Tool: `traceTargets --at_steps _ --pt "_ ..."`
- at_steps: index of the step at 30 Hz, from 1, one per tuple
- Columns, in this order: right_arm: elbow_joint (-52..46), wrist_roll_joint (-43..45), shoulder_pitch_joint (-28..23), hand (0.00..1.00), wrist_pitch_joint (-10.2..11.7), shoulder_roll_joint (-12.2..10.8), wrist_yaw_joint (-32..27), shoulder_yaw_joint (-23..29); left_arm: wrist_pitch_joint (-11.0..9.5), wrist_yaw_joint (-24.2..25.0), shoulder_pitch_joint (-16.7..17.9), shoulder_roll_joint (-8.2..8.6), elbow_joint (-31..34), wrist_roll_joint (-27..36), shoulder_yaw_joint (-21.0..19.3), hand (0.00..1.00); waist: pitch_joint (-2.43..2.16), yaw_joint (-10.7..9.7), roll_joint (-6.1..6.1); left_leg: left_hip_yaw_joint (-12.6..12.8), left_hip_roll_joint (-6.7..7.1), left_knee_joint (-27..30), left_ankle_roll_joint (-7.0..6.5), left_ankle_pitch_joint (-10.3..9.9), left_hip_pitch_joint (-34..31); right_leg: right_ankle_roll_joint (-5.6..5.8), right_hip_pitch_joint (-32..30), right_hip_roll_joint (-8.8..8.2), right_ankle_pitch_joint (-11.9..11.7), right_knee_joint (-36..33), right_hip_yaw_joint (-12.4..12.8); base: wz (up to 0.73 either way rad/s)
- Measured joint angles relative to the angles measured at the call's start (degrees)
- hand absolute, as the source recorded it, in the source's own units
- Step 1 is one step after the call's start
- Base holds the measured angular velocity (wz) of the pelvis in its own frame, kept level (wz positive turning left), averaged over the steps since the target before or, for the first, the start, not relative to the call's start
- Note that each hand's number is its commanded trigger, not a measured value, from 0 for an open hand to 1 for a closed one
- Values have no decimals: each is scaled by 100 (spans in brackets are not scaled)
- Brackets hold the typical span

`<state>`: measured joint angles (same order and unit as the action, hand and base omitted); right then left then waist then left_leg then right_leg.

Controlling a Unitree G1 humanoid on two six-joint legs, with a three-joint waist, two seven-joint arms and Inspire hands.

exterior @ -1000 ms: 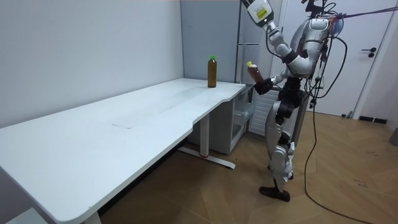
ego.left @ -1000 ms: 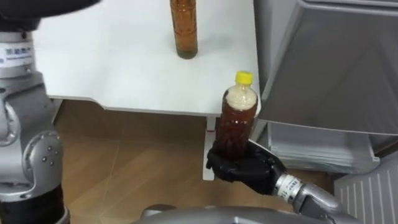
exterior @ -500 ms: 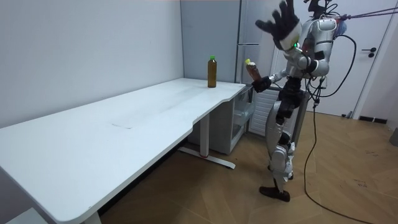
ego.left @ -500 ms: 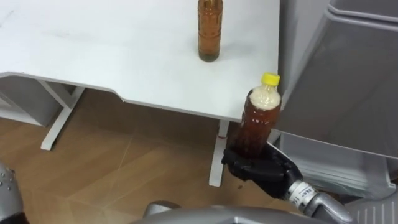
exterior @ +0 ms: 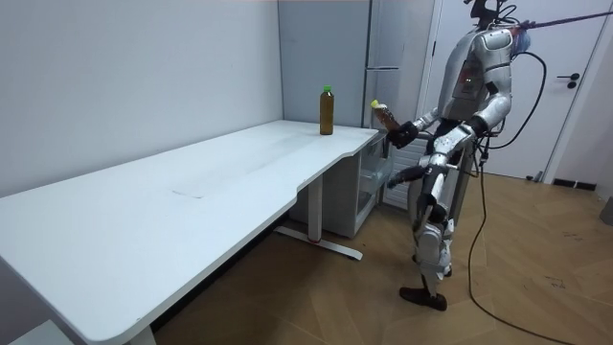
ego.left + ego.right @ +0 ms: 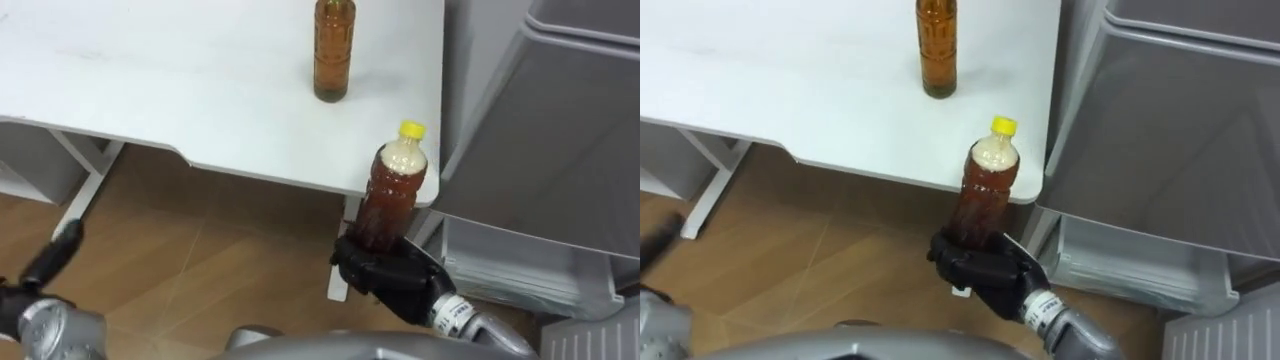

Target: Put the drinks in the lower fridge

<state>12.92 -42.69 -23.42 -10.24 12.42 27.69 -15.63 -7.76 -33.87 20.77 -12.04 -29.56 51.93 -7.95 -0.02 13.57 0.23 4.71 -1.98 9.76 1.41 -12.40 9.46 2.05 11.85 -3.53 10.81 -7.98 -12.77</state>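
At lower centre of the left eye view, right hand (image 6: 392,280) is clenched round the base of the yellow-capped bottle (image 6: 393,195). Bottle is near upright with a slight tilt, brown liquid, pale foam at the neck. It sits in the air off the near corner of the white table (image 6: 180,90), between table edge and grey fridge (image 6: 560,120), touching neither as far as I can see. Pale shelf edges of the lower fridge compartment (image 6: 520,262) show just below the grey door, to the right of the hand. Second bottle (image 6: 334,50) stands upright on the table, well apart from the held one.

Room view: robot stands upright at the table's far end, next to the fridge, facing the room view's left. Right hand holds the yellow-capped bottle out at chest height, past the table corner. Left hand (image 5: 402,176) hangs lower, in front of the hips, nothing visibly in it; can't tell how its fingers are set. Second bottle has a green cap and sits near the table's end.

Right eye view: same grasp, fingers wrapped low on the bottle, cap just off the table corner.
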Motion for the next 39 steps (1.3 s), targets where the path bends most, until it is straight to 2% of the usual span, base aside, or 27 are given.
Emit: traceTargets --at_steps 3,5,6,8,11,15,17,20,21,25,27,30,34,36,39 --pt "39 -402 110 100 -89 -4 -133 -27 226 376 65 17 -955 170 547 0 19 -85 -45 -17 -1 -9 1 0 -37 0 -5 6 0 11 -21 3" --pt "219 -658 305 100 -97 45 -139 -54 394 664 127 40 -1519 256 727 0 20 -100 -48 -11 -8 -19 2 0 -29 0 -44 15 0 3 1 -3" --pt "267 -683 427 100 -117 58 -168 -50 511 818 147 88 -1751 363 725 0 21 -117 -50 -6 -18 -22 3 -1 -51 0 -92 18 0 -33 5 -3" --pt "296 -673 554 100 -124 100 -172 -57 661 1022 220 106 -2011 654 690 0 41 -128 -77 3 -27 -29 3 -1 -81 0 -99 21 0 -60 0 0" --pt "582 -648 707 100 -182 107 -145 -56 900 1536 251 109 -2770 929 661 0 42 -133 -80 64 -33 -22 -1 -12 -81 0 -108 17 0 -65 -1 -4" --pt "727 -306 745 100 -363 162 -145 -32 1237 2197 153 111 -3384 888 646 0 44 -355 -59 -8 -24 82 -13 -42 -216 1 -177 2 0 -91 -80 10" --pt "712 37 785 100 -363 189 -144 19 1275 2426 69 123 -3561 793 647 0 53 -451 -28 -7 -26 113 -12 -41 -264 -1 -193 3 -1 -96 -75 0" --pt "702 610 859 100 -361 194 -151 240 1276 2739 -140 150 -3689 244 667 0 64 -620 1 -10 -26 158 -15 -41 -326 0 -278 -5 0 -188 -44 0" --pt "622 872 888 100 -360 191 -200 354 1275 2842 -258 154 -3695 -41 678 0 54 -710 26 -9 -20 187 -17 -38 -383 -1 -312 -10 0 -184 -23 -3" --pt "293 1202 906 100 -343 205 -497 638 1218 3075 -561 200 -3719 -574 887 0 61 -848 16 55 7 190 -42 -11 -444 0 -415 -12 0 -189 153 -9" --pt "13 1673 910 100 -246 190 -690 678 1132 3216 -660 201 -3696 -906 1116 0 16 -940 19 113 12 180 -52 -6 -474 12 -492 -13 -10 -196 223 -13" --pt "-271 2241 877 100 -195 101 -916 692 986 3357 -688 201 -3702 -1121 1140 0 8 -1056 4 157 25 161 -58 -2 -428 14 -499 -10 -17 -201 347 -10" --pt "-513 2800 878 100 -137 -1 -1171 760 889 3457 -730 287 -3709 -1334 1138 0 30 -1114 18 194 34 106 -61 -1 -377 21 -493 -17 -20 -204 387 -5" --pt "-539 3019 884 100 20 -28 -1277 796 783 3489 -736 306 -3713 -1341 1140 0 48 -1168 32 197 32 94 -61 -2 -370 21 -486 -15 -20 -204 387 0" --pt "-538 3293 868 100 221 -40 -1506 795 737 3573 -736 321 -3705 -1392 1134 0 81 -1215 66 198 32 97 -64 -3 -373 23 -480 -17 -22 -204 395 0"
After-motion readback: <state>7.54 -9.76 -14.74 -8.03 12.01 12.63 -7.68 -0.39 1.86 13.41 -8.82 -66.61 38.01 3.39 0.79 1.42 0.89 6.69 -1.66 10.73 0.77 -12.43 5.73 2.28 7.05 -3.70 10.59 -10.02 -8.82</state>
